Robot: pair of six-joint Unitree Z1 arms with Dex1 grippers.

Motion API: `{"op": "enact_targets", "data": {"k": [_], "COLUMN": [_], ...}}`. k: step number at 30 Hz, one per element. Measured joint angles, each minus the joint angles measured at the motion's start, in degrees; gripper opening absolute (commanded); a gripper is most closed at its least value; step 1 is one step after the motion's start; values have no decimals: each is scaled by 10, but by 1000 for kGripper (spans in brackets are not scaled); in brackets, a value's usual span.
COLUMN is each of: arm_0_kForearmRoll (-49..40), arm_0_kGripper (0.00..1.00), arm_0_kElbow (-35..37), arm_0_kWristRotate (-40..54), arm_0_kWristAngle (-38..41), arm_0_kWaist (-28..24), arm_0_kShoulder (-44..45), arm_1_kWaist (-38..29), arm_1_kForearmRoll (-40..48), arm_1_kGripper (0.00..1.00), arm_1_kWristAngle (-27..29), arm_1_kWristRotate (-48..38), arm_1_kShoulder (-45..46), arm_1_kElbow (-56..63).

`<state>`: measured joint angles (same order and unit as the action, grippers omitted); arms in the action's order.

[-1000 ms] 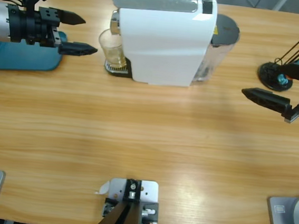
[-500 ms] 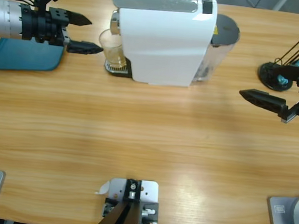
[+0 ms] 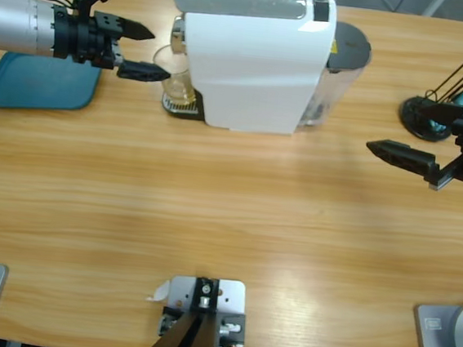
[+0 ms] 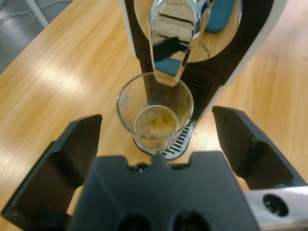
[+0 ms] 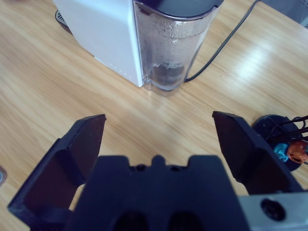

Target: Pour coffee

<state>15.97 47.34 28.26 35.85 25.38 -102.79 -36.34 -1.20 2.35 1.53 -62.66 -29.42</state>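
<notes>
A clear glass [image 3: 174,74] stands on the drip grate [image 4: 179,140] of the white coffee machine [image 3: 255,61], under the chrome spout [image 4: 174,38]. A shallow layer of pale amber coffee [image 4: 155,122] lies in the bottom of the glass [image 4: 155,103]. My left gripper [image 3: 156,51] comes in from the left and is open, its jaw tips level with the glass's left side. In the left wrist view the left gripper [image 4: 157,114] has the glass centred between its spread jaws, without contact. My right gripper [image 3: 395,133] hovers open over bare table at the right, holding nothing.
A teal tray [image 3: 39,85] lies at the back left beneath the left arm. The machine's clear water tank [image 5: 171,48] faces the right gripper [image 5: 157,120], with a black cable behind it. A black capsule stand [image 3: 424,117] holding coloured capsules [image 5: 291,149] sits at the far right.
The left gripper has moved right, from over the tray edge up to the glass. The right gripper has barely moved. Both stay open.
</notes>
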Motion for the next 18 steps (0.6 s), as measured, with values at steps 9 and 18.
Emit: {"op": "enact_targets", "data": {"k": [9, 18], "arm_0_kForearmRoll": [0, 1], "arm_0_kGripper": [1000, 1000], "arm_0_kElbow": [5, 20], "arm_0_kWristRotate": [0, 0], "arm_0_kWristAngle": [7, 8], "arm_0_kWaist": [15, 15], "arm_0_kShoulder": [-12, -28], "arm_1_kWaist": [0, 0], "arm_1_kForearmRoll": [2, 2], "arm_1_kGripper": [1000, 1000], "arm_1_kWristAngle": [0, -2], "arm_1_kWristRotate": [0, 0], "arm_1_kShoulder": [-2, -2], "arm_1_kElbow": [0, 0]}}
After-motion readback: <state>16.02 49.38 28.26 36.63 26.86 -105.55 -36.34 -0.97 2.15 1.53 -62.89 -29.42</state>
